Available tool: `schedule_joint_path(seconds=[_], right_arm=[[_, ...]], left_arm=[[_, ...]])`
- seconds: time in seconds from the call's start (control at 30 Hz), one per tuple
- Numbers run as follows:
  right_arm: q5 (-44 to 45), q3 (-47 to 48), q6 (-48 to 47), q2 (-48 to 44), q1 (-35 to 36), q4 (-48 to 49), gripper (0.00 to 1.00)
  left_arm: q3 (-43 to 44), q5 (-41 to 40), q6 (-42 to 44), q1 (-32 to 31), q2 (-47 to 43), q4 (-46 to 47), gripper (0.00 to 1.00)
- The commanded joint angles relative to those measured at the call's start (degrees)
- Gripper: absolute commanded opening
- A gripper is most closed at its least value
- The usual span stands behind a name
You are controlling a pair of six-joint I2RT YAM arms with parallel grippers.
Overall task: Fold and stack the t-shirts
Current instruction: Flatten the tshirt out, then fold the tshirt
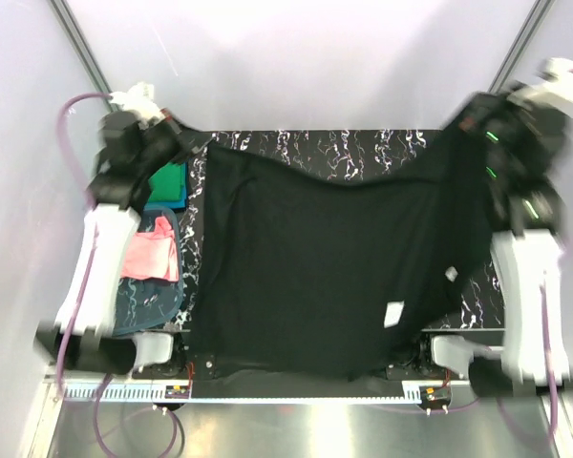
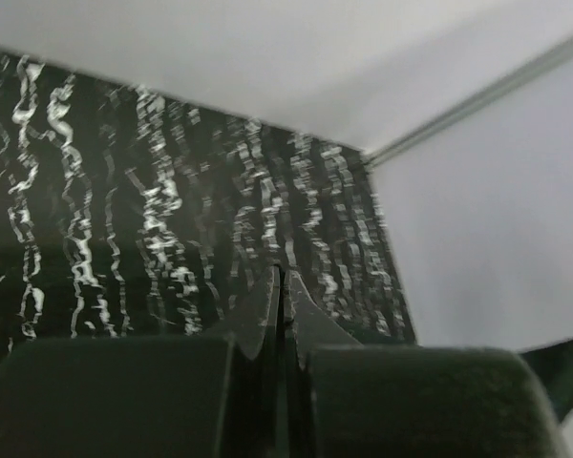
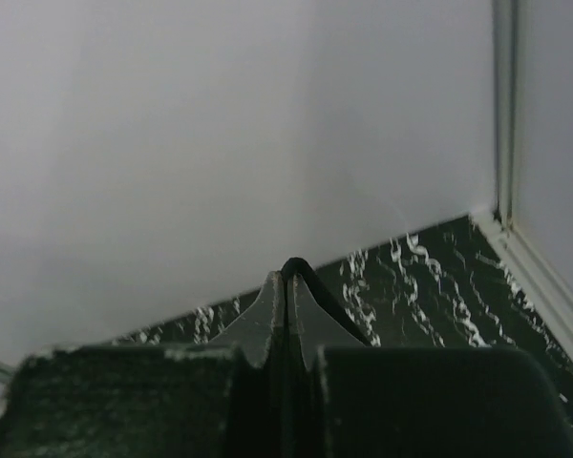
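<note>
The black t-shirt (image 1: 325, 267) hangs stretched wide above the dark marbled table (image 1: 344, 148), with two small white labels near its lower right. My left gripper (image 1: 196, 141) is shut on its upper left corner and my right gripper (image 1: 463, 124) is shut on its upper right corner. In the left wrist view the jaws (image 2: 284, 286) are pressed together with the dark marbled table behind them. In the right wrist view the jaws (image 3: 288, 286) pinch a black fold (image 3: 339, 310). The green t-shirt (image 1: 169, 184), the pink t-shirt (image 1: 153, 255) and the blue t-shirt (image 1: 145, 301) lie at the left.
The clear blue-tinted tub (image 1: 172, 224) holds the pink cloth, with the green and blue cloth behind the tub, at the table's left edge. White enclosure walls with metal corner posts (image 1: 81, 48) stand behind. A metal rail (image 1: 267, 393) runs along the near edge.
</note>
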Motion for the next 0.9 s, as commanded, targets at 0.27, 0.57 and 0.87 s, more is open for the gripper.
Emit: schedule_joint_path(seconds=[0.27, 0.57, 0.87], right_arm=[[-15.26, -4.49, -4.33, 28.80, -0.05, 28.08, 0.00], [-17.20, -3.08, -3.02, 42.07, -0.31, 32.39, 0.00], [-14.31, -9.48, 2.61, 40.34, -0.40, 30.38, 0.00]], left_arm=[[10.13, -0.11, 2.38, 1.94, 30.35, 21.29, 0.00], [12.95, 0.52, 5.02, 2.99, 41.26, 23.41, 0.00], [18.05, 0.60, 7.12, 7.65, 48.72, 22.97, 0.00]])
